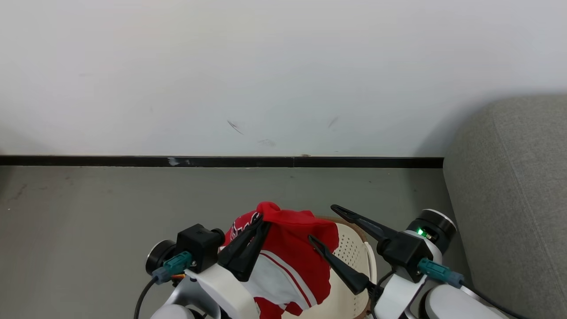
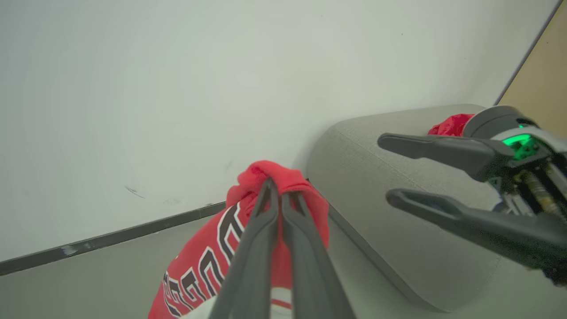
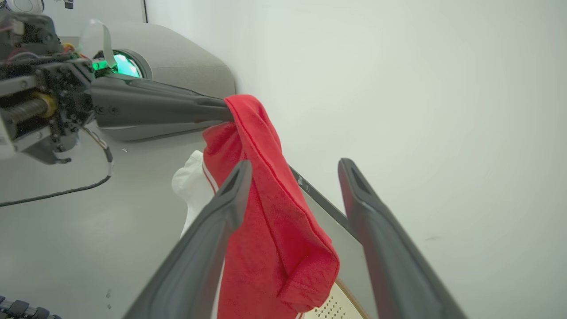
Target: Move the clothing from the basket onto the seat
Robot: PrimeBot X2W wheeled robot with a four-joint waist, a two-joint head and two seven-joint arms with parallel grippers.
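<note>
My left gripper (image 1: 261, 221) is shut on the top fold of the red clothing (image 1: 292, 252), which hangs from it above the cream perforated basket (image 1: 354, 252). In the left wrist view the closed fingertips (image 2: 271, 188) pinch the red clothing (image 2: 203, 266), whose lettering shows below. My right gripper (image 1: 324, 223) stands open just to the right of the cloth. In the right wrist view my right gripper (image 3: 294, 168) frames the hanging clothing (image 3: 266, 221), my left gripper (image 3: 221, 113) holds its top, and a bit of the basket (image 3: 328, 306) shows below. The grey seat (image 1: 509, 199) is at the right.
A white wall (image 1: 266, 79) with a black skirting board (image 1: 221, 161) runs behind, above grey floor (image 1: 88, 212). Another red garment (image 2: 449, 125) lies on the seat (image 2: 376, 177) in the left wrist view. A dark cable (image 3: 57, 191) trails over the floor.
</note>
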